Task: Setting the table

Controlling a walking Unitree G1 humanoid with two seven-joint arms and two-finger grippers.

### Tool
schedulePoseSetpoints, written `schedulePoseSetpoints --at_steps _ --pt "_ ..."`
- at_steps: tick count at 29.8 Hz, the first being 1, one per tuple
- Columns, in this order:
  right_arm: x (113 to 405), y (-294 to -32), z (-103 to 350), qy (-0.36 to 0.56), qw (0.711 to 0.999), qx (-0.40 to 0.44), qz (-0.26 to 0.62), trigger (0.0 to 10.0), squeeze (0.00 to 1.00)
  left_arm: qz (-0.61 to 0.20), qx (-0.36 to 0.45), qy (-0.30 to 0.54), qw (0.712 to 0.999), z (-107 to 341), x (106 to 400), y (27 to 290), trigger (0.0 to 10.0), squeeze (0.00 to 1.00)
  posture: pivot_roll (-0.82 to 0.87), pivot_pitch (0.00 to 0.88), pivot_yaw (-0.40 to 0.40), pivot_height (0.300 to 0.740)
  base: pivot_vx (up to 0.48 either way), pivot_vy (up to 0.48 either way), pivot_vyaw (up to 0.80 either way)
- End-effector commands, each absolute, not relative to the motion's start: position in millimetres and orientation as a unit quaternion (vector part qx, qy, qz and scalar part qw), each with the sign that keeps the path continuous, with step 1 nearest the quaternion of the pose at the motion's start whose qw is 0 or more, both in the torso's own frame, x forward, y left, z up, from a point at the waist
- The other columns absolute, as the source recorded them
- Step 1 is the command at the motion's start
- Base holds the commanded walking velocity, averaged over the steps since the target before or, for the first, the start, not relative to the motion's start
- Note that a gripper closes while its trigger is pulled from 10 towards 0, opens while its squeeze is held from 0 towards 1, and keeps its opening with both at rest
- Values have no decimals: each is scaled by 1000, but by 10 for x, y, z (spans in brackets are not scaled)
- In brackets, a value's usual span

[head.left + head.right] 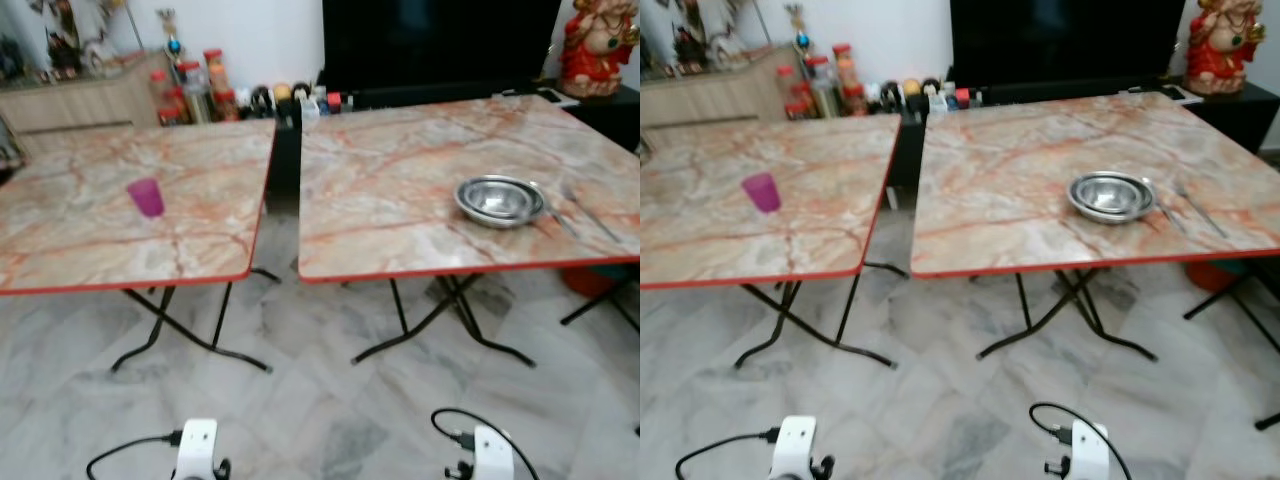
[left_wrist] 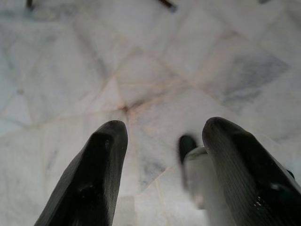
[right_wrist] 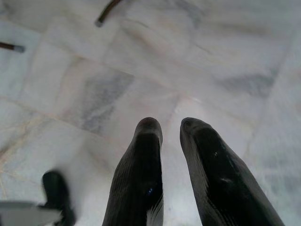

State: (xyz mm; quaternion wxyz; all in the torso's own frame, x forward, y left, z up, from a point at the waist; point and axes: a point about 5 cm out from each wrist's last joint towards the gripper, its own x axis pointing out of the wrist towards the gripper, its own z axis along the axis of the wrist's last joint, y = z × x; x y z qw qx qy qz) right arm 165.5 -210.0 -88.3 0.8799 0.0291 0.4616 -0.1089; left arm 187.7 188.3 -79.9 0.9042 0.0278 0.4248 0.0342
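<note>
Two marble-patterned folding surfaces (image 1: 420, 190) with red edging stand side by side. Centre-right, a nested stack of steel bowls (image 1: 499, 199) sits beside a metal fork (image 1: 590, 213), likely one place laid; a purple plastic cup (image 1: 146, 197) waits far left. Left gripper (image 2: 162, 141) wide open, right gripper (image 3: 171, 134) slightly parted, both empty over the floor. No legible writing.

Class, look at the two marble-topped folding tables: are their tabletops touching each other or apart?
Apart. The left eye view shows a plain gap between the left table and the right table, with floor and dark furniture visible through it along their facing edges.
</note>
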Motion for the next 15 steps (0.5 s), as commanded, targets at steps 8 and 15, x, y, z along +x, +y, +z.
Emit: schedulePoseSetpoints --at_steps 8,15 --pt "1779 -1967 -848 448 889 31 -86 10000 0 43 39 427 902 -787 1882 1973 10000 0 4 0 46 736 436 0 0" --pt "1812 -1942 -834 444 893 11 -67 10000 0 42 38 426 903 -781 1897 1966 10000 0 5 0 43 736 57 0 58"
